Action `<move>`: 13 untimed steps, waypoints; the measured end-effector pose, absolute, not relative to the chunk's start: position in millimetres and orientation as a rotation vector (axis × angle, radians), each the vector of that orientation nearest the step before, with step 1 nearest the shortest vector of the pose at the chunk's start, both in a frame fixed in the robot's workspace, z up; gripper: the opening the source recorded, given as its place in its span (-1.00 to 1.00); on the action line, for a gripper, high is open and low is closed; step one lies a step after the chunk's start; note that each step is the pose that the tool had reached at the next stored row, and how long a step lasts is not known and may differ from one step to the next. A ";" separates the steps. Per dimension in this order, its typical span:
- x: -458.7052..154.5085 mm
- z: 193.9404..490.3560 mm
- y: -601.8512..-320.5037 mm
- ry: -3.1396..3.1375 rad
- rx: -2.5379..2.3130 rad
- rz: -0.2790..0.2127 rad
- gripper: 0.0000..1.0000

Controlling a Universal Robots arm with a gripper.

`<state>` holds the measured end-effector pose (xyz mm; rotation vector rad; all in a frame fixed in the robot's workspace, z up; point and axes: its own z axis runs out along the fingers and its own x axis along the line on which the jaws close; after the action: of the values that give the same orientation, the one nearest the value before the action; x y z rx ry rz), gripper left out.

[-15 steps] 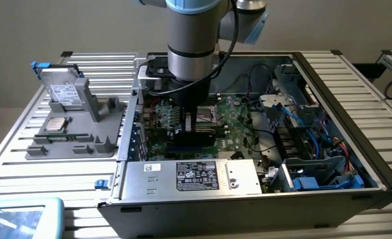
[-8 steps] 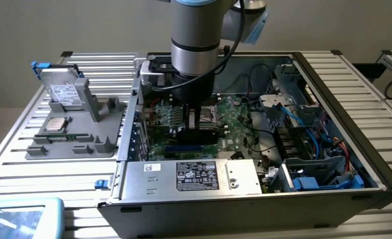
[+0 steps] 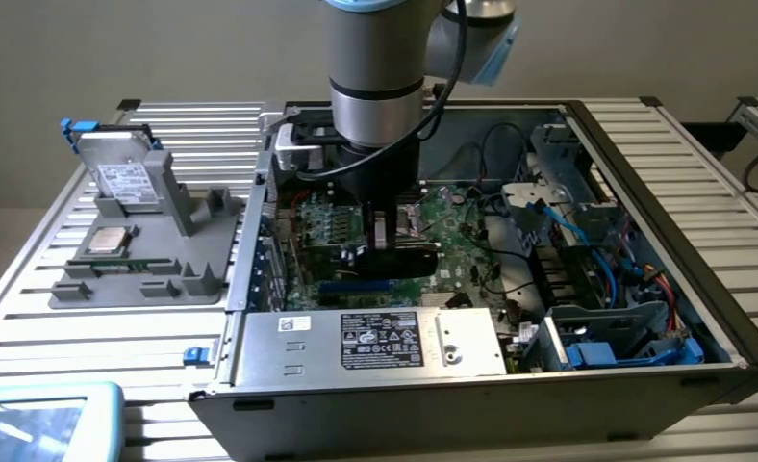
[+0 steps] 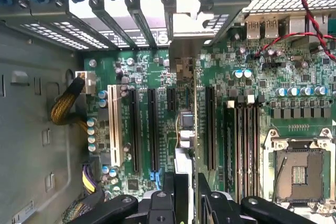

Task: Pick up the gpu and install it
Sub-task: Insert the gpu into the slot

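Observation:
The open computer case lies on its side with the green motherboard facing up. My gripper reaches down into the case over the expansion slots, shut on the gpu, whose black cooler block shows below the fingers. In the wrist view the gpu is seen edge-on, a thin green board running from my gripper to its metal bracket near the rear slot openings. It stands upright above the motherboard, between the long black slots. Whether it touches a slot I cannot tell.
A grey parts holder at the exterior view's left carries an upright hard drive and a processor. The power supply fills the case's near side; a drive cage with blue cables is at the right. Empty processor socket, yellow-black cable bundle.

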<state>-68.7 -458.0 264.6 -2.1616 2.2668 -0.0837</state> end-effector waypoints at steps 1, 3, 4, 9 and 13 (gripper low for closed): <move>-69.1 264.6 -458.0 2.267 -2.162 -0.084 -0.46; -70.0 264.7 -458.0 2.267 -2.162 -0.084 -0.46; -70.7 264.7 -458.0 2.267 -2.162 -0.084 -0.46; -72.7 264.5 -458.0 2.267 -2.162 -0.084 -0.46; -73.2 264.5 -458.0 2.267 -2.162 -0.084 -0.46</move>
<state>-73.2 -458.0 264.5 -2.1618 2.2671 -0.0841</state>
